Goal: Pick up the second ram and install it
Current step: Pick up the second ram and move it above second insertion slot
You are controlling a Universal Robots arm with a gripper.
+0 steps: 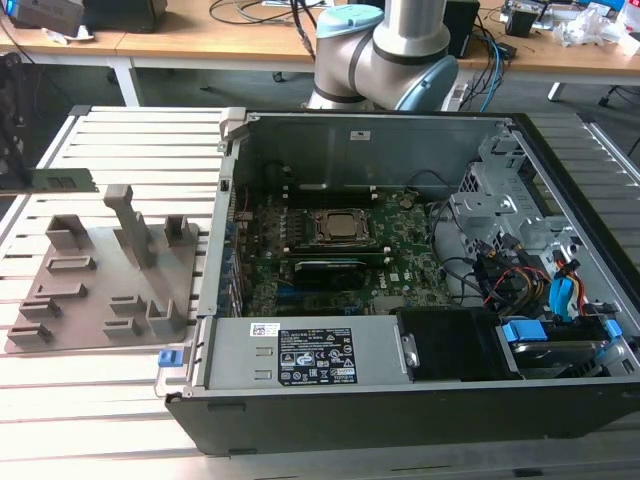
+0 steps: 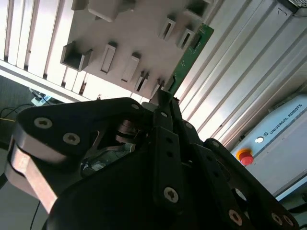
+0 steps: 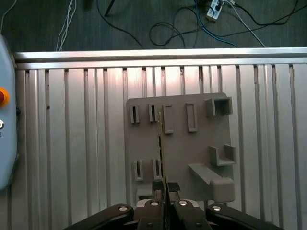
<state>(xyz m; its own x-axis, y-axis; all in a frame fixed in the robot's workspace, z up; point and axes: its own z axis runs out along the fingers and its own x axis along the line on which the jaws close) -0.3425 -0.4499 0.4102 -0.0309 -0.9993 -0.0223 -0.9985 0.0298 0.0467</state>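
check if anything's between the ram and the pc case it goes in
The gripper has its jaws shut on the second ram. In the exterior view the tall post of the grey holder and the case wall stand between it and the motherboard, which lies uncovered.

Fixture plate [image 1: 95,300] beside computer case [image 1: 350,135]

The arm [image 1: 400,45] rises in grey and pale-blue joints at the table's far edge in the exterior view. In the second wrist view the black gripper [image 2: 165,99] hangs over the table, its jaws pressed together on the middle of the second ram [image 2: 191,56].
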